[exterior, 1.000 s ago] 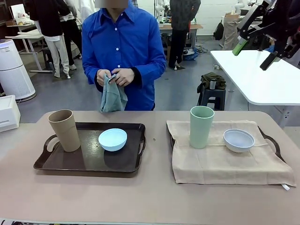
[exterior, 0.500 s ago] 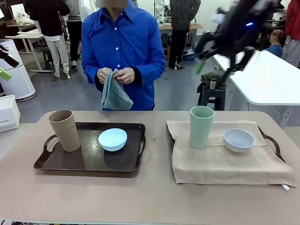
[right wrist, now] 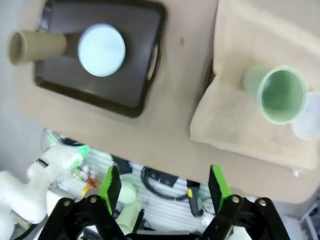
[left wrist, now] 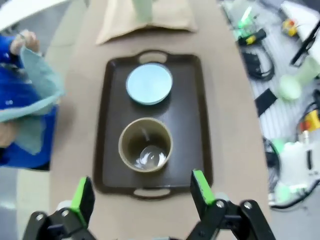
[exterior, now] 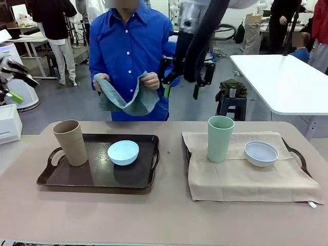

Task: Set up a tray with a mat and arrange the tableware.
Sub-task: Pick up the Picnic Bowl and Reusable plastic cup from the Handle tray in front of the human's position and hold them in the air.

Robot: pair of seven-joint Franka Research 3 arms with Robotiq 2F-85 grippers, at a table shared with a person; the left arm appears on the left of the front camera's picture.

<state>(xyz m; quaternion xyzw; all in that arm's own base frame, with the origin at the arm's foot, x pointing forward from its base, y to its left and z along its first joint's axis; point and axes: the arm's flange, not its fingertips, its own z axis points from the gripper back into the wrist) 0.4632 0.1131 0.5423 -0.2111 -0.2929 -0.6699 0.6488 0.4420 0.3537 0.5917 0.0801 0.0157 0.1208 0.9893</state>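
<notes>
A dark tray (exterior: 102, 175) on the table's left carries a tan tumbler (exterior: 70, 142) and a light blue bowl (exterior: 123, 152). On the right, a beige mat (exterior: 246, 177) covers a second tray (exterior: 301, 155) and bears a sage green tumbler (exterior: 220, 138) and a pale bowl (exterior: 261, 153). The person across the table spreads a grey-teal cloth (exterior: 125, 102) with both hands. My right gripper (exterior: 181, 91) hangs open high over the table's middle, near the person. At the far left, off the table, my left gripper (exterior: 19, 84) is open, and its camera looks down at the tan tumbler (left wrist: 145, 145) and blue bowl (left wrist: 149, 84).
A white table (exterior: 287, 82) stands at the back right with a stool (exterior: 233, 105) beside it. A white appliance (exterior: 13, 82) sits at the left. Cables and tools (right wrist: 150, 185) lie below the table's near edge. Other people move about in the background.
My right arm swung from the upper right to the middle above the table. The left gripper came into view at the left edge. The person unfolded the cloth wider.
</notes>
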